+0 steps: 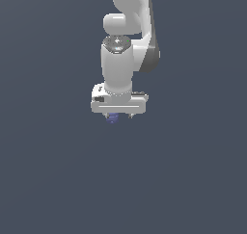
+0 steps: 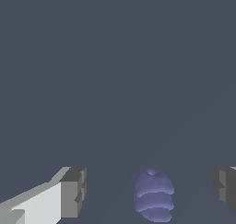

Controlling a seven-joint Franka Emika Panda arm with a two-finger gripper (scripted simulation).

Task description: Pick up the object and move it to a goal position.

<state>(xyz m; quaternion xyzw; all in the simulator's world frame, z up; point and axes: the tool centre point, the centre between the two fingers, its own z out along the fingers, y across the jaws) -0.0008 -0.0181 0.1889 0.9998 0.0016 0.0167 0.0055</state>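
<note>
The object [image 2: 153, 196] is a tiny dark blue-purple ridged lump lying on the grey floor. In the wrist view it sits between the two fingers [image 2: 73, 191], with a gap on each side, a little nearer the far finger than the white-backed one. My gripper [image 2: 150, 190] is open, its jaws wide apart and touching nothing. In the exterior view the white gripper [image 1: 118, 115] hangs straight down over the object [image 1: 113, 118], which peeks out just under the hand, mostly hidden by it.
A plain dark grey floor [image 1: 193, 180] fills both views. The white arm [image 1: 126, 16] rises from the hand to the exterior view's upper edge. No goal marker shows.
</note>
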